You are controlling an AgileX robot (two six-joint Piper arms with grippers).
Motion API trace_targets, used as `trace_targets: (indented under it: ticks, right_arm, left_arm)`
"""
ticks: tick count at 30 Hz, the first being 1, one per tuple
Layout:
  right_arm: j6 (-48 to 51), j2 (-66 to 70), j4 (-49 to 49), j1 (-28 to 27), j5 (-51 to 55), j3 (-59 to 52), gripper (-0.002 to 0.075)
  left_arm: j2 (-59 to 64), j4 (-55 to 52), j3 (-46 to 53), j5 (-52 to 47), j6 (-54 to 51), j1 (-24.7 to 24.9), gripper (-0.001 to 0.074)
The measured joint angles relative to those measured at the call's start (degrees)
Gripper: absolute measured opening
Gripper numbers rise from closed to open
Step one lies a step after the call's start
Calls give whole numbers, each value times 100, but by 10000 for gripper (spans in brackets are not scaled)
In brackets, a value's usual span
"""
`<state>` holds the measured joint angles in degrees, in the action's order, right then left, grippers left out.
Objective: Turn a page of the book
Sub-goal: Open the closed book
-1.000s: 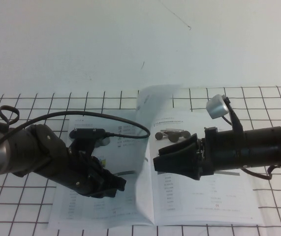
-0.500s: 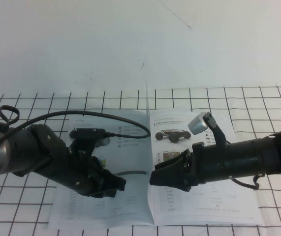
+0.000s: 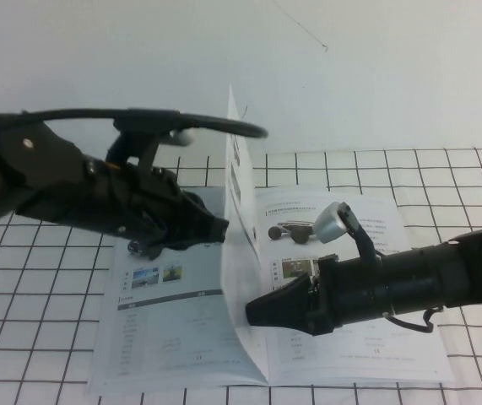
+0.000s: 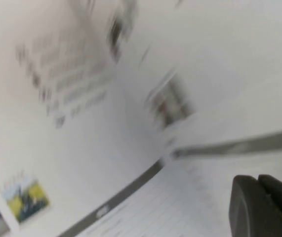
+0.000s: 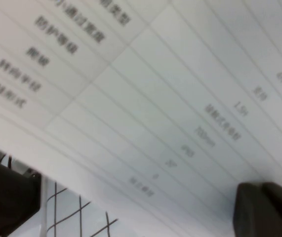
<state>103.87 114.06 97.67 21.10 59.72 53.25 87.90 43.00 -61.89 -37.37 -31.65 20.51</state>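
Note:
The book [image 3: 165, 337] lies open on the gridded table. The page [image 3: 239, 169] stands nearly upright at the spine, seen edge-on and leaning a little left. My left gripper [image 3: 221, 229] is shut and raised above the left-hand leaf, its tip right at the standing page's left face. Its wrist view shows the shut fingertips [image 4: 259, 200] over blurred print and small pictures. My right gripper [image 3: 251, 313] is shut and raised above the right-hand leaf beside the spine, by the standing page. Its wrist view shows the shut fingertips [image 5: 266, 207] on the spec table [image 5: 155, 98].
The gridded table [image 3: 38, 278] runs to a white wall [image 3: 376, 76] behind. My left arm's black cable [image 3: 181, 120] arcs above the book. A grey camera [image 3: 333, 221] sits on my right wrist over the right leaf, which shows a dark wheeled robot [image 3: 289, 229].
My left gripper has risen from the left leaf up to the standing page. The page has gone from upright to leaning a little left. My right gripper slid lower and leftward.

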Motion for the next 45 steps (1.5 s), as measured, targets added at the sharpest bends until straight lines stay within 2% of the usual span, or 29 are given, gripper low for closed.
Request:
trace_targets:
  ticks: [4,10,16,20,26,38,45]
  right_arm:
    - [-72,0,-127,387,-278,188,7]
    - [-985,9,-750,1025,-1317,627,1]
    - [-1720,9,-1177,1180,-1773,843,1]
    - [-2005,9,-1529,1180,-1899,851,1]
    - [-2351,9,-2022,1180,-2067,851,1]
    - [-2515,-572,-2264,1180,-2033,851,1]
    - [-3752,-1483,-3661,1180,-2134,851,0]
  left_arm:
    - [-700,-42,-358,-233,75,0,-2]
    - [-1574,-63,-662,-303,144,0,-2]
    - [-1727,-764,-678,-496,521,0,-2]
    - [-1505,-1271,-678,-715,881,0,-2]
    - [-1037,-1437,-678,-787,979,0,-2]
    - [1231,-1662,-678,-830,1015,0,-3]
    - [1900,-1735,-691,-722,1015,0,-3]
